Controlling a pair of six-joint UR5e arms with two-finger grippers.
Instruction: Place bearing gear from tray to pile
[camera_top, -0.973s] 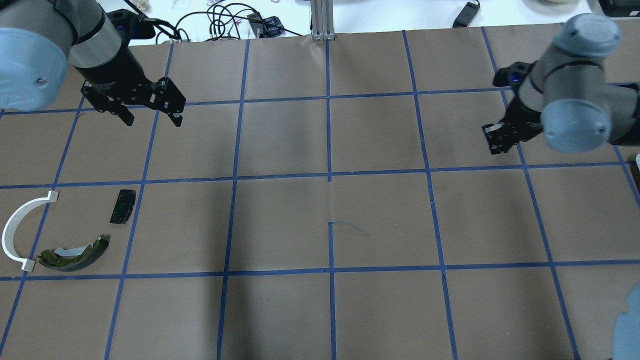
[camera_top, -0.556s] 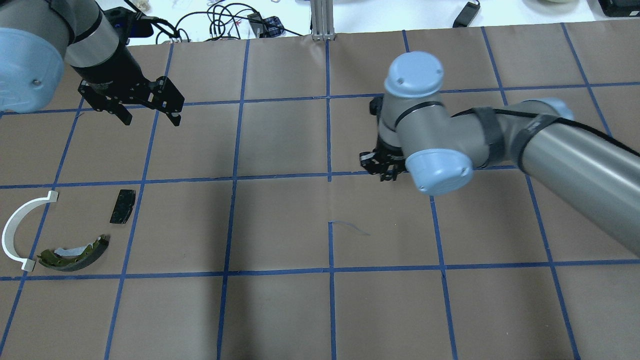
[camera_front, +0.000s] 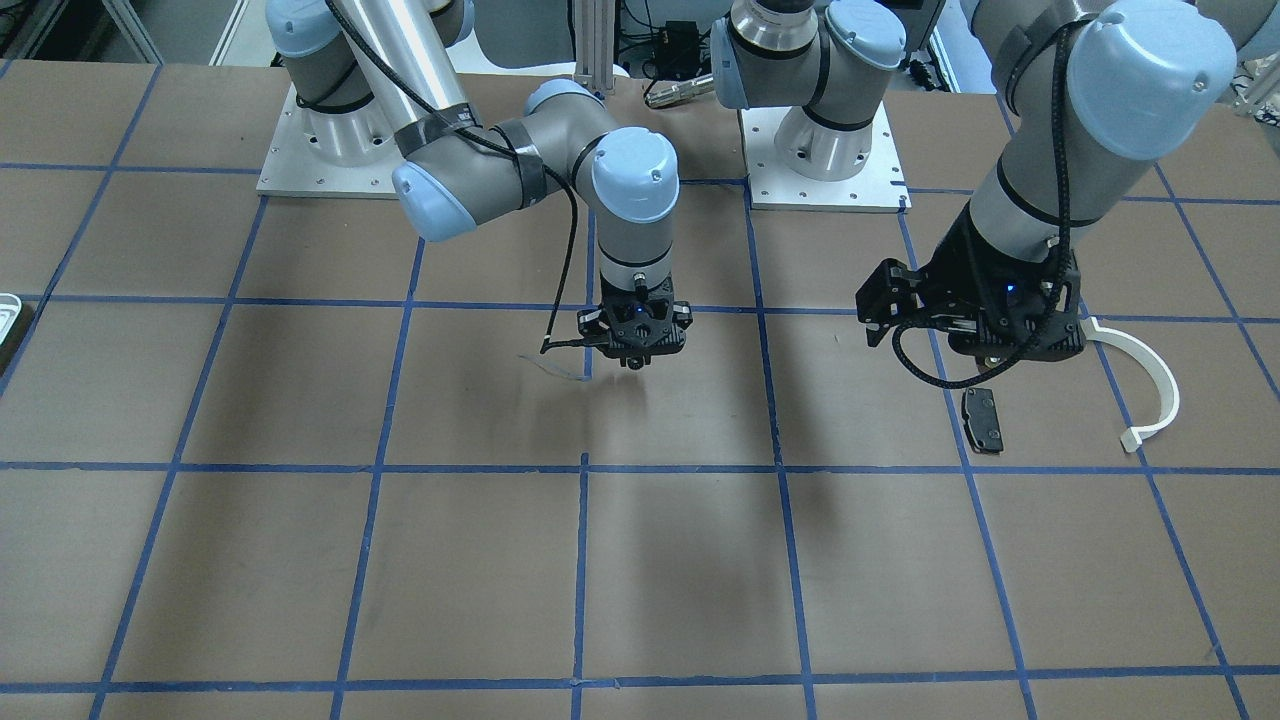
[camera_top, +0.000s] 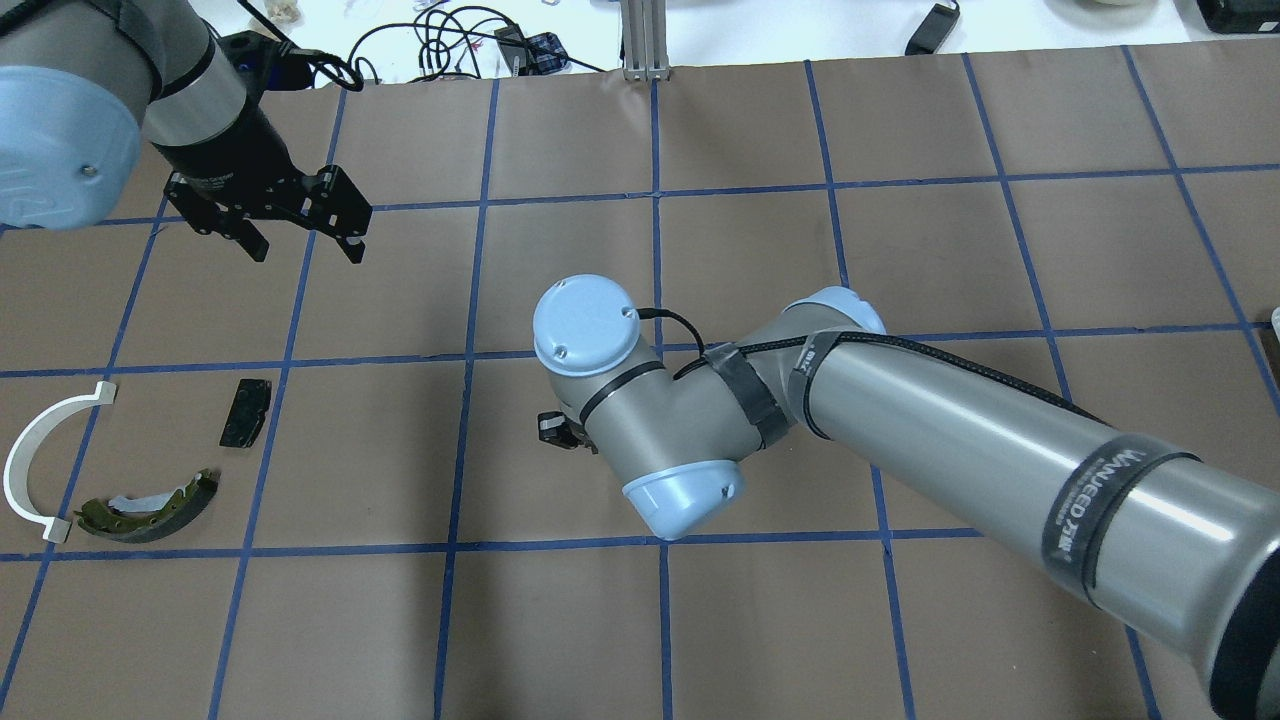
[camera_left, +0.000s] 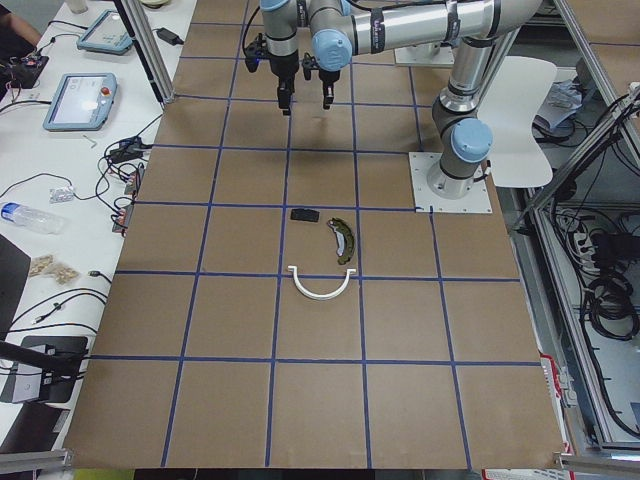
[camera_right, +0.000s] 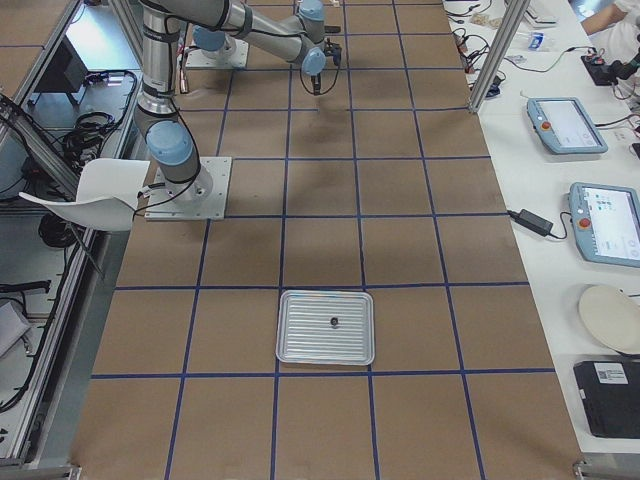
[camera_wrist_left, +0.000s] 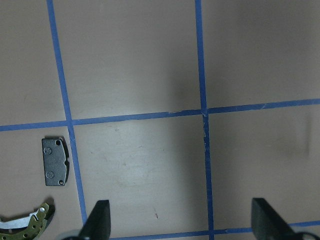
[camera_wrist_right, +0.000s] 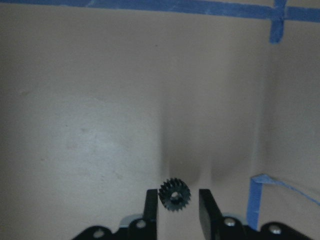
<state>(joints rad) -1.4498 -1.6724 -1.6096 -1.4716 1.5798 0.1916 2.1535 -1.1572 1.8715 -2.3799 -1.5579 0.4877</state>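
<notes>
My right gripper (camera_wrist_right: 178, 193) is shut on a small black toothed bearing gear (camera_wrist_right: 175, 195) and holds it above the brown table near the middle; it also shows in the front view (camera_front: 635, 358). From overhead it is mostly hidden under its wrist (camera_top: 556, 428). The pile lies at the table's left: a white arc strip (camera_top: 30, 460), a dark pad (camera_top: 246, 412) and a yellow-green shoe (camera_top: 150, 508). My left gripper (camera_top: 305, 248) is open and empty, raised beyond the pile. The ribbed tray (camera_right: 300, 345) holds one small black piece (camera_right: 333, 321).
The table is brown paper with a blue tape grid (camera_top: 660, 360). A corner of the tray (camera_front: 8, 310) shows at the front view's left edge. Cables (camera_top: 450, 40) lie beyond the far edge. A loose tape curl (camera_wrist_right: 257, 192) lies near the right gripper.
My right arm has swept from the table's right side leftward to the middle. The left gripper has barely moved. The pile parts have not moved.
</notes>
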